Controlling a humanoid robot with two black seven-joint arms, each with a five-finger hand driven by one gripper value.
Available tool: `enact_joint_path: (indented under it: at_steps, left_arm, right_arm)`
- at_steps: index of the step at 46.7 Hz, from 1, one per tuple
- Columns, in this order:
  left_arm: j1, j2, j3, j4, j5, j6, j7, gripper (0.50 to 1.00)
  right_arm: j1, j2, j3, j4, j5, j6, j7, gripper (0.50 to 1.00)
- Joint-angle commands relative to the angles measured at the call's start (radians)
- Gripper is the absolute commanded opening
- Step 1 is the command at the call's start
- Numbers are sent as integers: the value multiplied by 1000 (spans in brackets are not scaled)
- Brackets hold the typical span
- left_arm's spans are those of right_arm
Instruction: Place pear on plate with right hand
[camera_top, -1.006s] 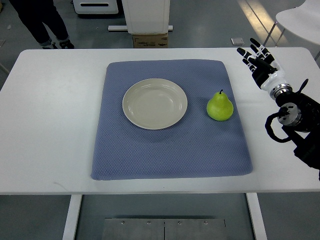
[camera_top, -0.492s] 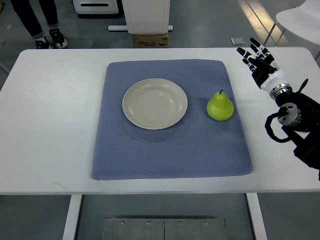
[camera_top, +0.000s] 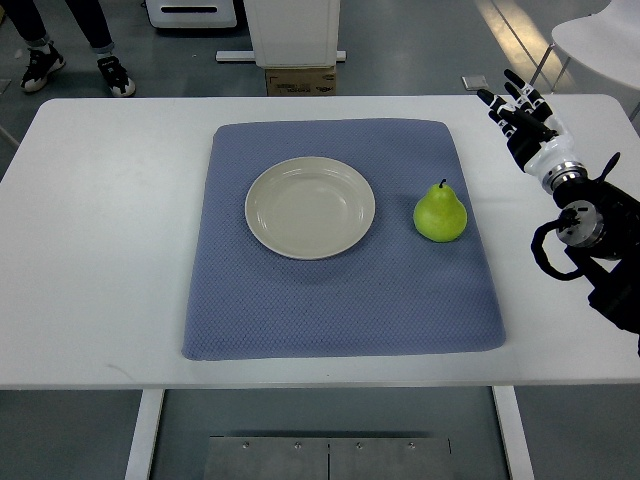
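White table (camera_top: 110, 250) is filling most of the view, standing on a grey floor with its two legs showing at the bottom edge.

Blue-grey mat (camera_top: 340, 300) is lying flat across the middle of the table, its corners rounded and its near edge sitting close to the table's near edge.

Right arm is coming in from the right edge, black at the joints with a looped cable, and is hanging over the bare table right of the mat.

Cream plate (camera_top: 268, 215) is resting on the far-middle part of the mat, round, shallow and holding nothing.

Right hand (camera_top: 524, 122) is showing at the far right of the table, black and white, its fingers (camera_top: 509, 92) stretching out straight and spread apart, gripping nothing and staying well apart from the fruit.

Green pear (camera_top: 441, 213) is sitting upright on the mat, just right of the plate without touching it, its dark stem pointing up and away.

Person's shoes (camera_top: 75, 68) are showing on the floor at the top left corner, beyond the table.
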Motion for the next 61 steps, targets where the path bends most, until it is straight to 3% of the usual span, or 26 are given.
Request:
enact_joint_path:
  at_steps: [1, 32, 38, 44, 51, 61]
  left_arm:
    - [0, 0, 0, 0, 0, 0, 0, 1000]
    - [0, 0, 0, 0, 0, 0, 0, 1000]
    - [1, 0, 0, 0, 0, 0, 0, 1000]
    - [0, 0, 0, 0, 0, 0, 0, 1000]
    - [0, 0, 0, 0, 0, 0, 0, 1000]
    - [0, 0, 0, 0, 0, 0, 0, 1000]
  right_arm:
    - [7, 0, 1, -1, 0, -8, 4, 1000]
    - [28, 0, -9, -10, 0, -13, -5, 1000]
    - [28, 1, -11, 5, -3, 15, -5, 1000]
    - [4, -2, -14, 10, -9, 90, -4, 1000]
    - [7, -18, -87, 10, -41, 104, 2, 1000]
    - [17, -143, -190, 10, -112, 156, 4, 1000]
